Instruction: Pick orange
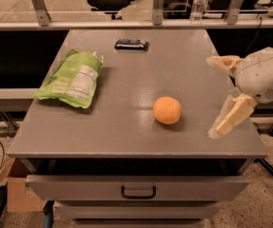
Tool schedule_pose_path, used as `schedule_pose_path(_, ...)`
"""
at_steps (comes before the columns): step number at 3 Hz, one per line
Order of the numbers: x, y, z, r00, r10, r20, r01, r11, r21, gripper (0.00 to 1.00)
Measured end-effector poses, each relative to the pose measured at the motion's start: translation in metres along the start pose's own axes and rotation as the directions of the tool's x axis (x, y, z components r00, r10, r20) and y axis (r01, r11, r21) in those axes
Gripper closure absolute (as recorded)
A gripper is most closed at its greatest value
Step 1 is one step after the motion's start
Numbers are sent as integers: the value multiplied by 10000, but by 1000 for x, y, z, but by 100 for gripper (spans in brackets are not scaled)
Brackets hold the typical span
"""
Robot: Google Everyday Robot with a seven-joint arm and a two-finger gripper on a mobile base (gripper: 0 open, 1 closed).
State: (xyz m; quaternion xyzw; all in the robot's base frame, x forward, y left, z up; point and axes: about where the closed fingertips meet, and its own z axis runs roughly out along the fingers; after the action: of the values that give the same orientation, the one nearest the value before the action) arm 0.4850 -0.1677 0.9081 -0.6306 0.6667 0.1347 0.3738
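The orange [167, 110] is a small round matte fruit lying on the grey table [126, 127], right of the middle and toward the front. My gripper [218, 96] comes in from the right edge of the view, over the table's right side, to the right of the orange and apart from it. Its two cream fingers are spread wide, one pointing left at the top [221, 61] and one pointing down-left [231, 118]. Nothing is between them.
A green snack bag [72, 79] lies on the table's left side. A small dark bar [131, 44] lies near the back edge. A water bottle [199, 1] stands behind the table. A drawer with a handle [138, 192] sits below the front edge.
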Motion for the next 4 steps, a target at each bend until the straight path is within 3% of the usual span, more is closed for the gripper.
schedule_pose_path(1, -11, 2, 17, 10000, -20, 40, 20, 9999, -145, 0)
schedule_pose_path(4, -43, 19, 53, 9993, 281, 248, -243, 9896, -1417, 0)
